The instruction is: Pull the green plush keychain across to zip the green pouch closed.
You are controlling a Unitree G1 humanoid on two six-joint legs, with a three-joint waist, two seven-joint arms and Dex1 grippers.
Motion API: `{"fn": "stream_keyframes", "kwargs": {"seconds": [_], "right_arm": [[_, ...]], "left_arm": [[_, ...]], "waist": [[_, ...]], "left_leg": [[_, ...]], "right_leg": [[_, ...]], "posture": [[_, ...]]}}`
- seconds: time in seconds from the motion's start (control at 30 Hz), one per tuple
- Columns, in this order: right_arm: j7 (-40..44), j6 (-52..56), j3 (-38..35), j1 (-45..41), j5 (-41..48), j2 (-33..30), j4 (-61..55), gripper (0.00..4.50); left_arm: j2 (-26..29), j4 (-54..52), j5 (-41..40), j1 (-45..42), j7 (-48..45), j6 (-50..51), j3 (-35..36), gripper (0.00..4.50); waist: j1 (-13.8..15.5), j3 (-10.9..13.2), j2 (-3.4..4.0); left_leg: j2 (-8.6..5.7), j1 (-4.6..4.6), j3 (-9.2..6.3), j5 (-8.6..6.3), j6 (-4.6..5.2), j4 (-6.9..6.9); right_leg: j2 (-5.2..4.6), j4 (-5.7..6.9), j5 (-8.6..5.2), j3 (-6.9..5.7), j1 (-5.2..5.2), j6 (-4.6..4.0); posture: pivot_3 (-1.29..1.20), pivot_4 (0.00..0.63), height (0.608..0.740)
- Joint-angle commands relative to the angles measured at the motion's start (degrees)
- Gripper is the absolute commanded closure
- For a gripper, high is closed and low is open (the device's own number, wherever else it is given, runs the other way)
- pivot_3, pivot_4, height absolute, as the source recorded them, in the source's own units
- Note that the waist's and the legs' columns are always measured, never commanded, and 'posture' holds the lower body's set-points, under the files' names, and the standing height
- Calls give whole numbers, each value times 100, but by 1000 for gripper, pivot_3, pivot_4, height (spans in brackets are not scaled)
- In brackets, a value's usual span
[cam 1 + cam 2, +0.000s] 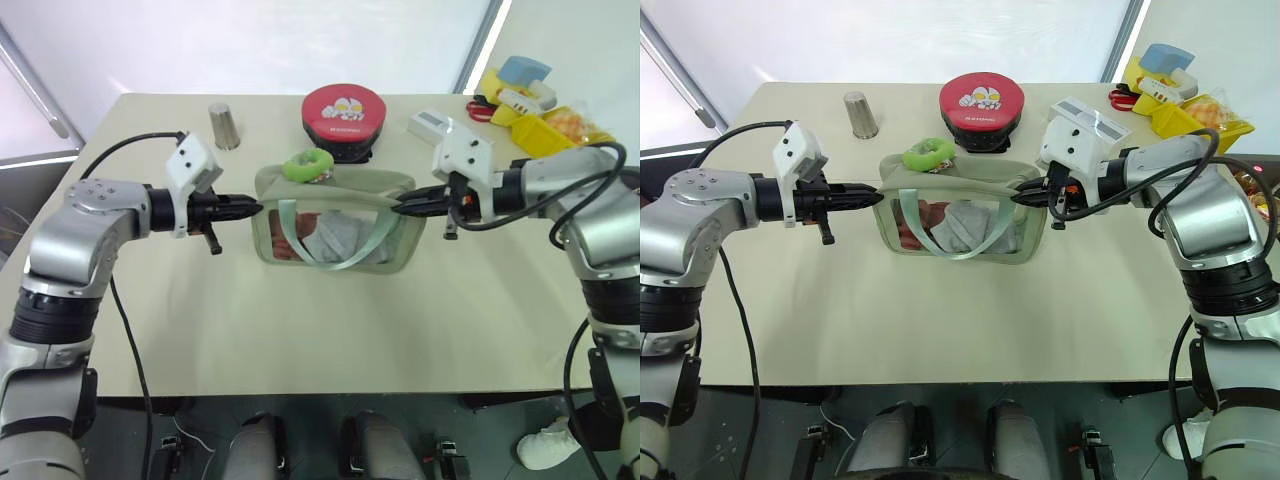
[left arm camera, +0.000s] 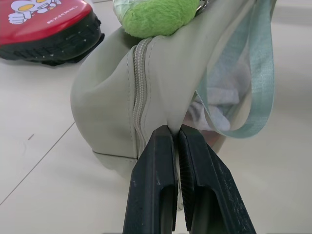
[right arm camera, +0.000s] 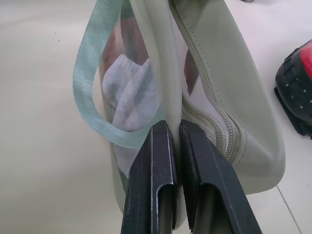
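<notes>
Counter (image 1: 300,330): broad, pale cream, matte, flat; carries every item listed below, with white sheeting behind.

Green pouch (image 1: 280,195): soft sage fabric, rectangular, clear plastic front window showing red and white contents; stands stretched between the two end effectors. Its zipper track runs along the top, and the seam is visible just beside each set of fingers in the wrist views.

Left end effector (image 1: 250,208): black, tapered fingers pressed narrow together, pinching the pouch's end fabric at its tips.

Right end effector (image 1: 402,209): same build, fingers nearly together, clamped on the opposite end seam of the pouch.

Red tin (image 1: 345,118): round, glossy lid with cartoon print, black rim; beyond the pouch, roughly midway between the end effectors.

Mint ribbon handle (image 1: 345,255): thin, smooth loop draped over the window, below the line joining both end effectors.

Metal cup (image 1: 224,125): small, dull grey, tapered; beyond the left end effector.

Green plush keychain (image 1: 308,165): fuzzy lime ring atop the pouch, nearer the left end effector than the right, touched by neither.

Risk, by judgement: both grips sit on thin fabric, so either could slip when one releases to fetch the keychain; the limp pouch may sag or topple, and the ribbon could be pinched instead of the ring.
</notes>
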Motion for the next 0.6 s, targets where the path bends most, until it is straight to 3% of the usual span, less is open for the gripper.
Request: {"fn": "stream_keyframes", "kwargs": {"seconds": [0.03, 0.13, 0.27, 0.4, 0.6], "right_arm": [[241, 69, -170, -148, 240, -183, -203, 2923], [607, 43, -190, -280, 281, -518, 29, 1438], [710, 468, -344, -978, 656, -356, 562, 1438], [-410, 754, -449, -2202, 584, 928, 1900, 1438], [-987, 389, 17, -2845, 25, 2129, 3283, 1438]], "left_arm": [[-17, -209, -16, -11, -12, -50, -37, 4500], [-24, -231, -17, -1, -9, -46, -26, 4500], [-21, -290, -27, 40, -17, -41, -16, 4500], [-51, -236, -7, -5, -21, -76, -42, 4500], [-73, -146, 37, -87, -18, -109, -76, 4500]], "waist": [[16, 0, 0], [33, 0, 1], [9, 0, 1], [-33, -1, 4], [36, -1, 3]], "left_leg": [[0, 0, 0, 0, 0, 0], [-2, -2, 0, 0, 0, 0], [-3, -3, -1, 0, 1, 0], [-1, 9, 0, 0, 1, -4], [-4, -9, -1, 0, 0, 1]], "right_leg": [[0, 0, 0, 0, 0, 0], [-2, -1, 0, 0, 0, 0], [-3, -2, 0, -1, 0, 0], [7, 2, 0, 6, 0, 0], [-1, 4, 0, 6, -4, 0]], "posture": [[0, 150, 740], [0, 150, 740], [0, 150, 740], [0, 150, 740], [0, 150, 740]]}}
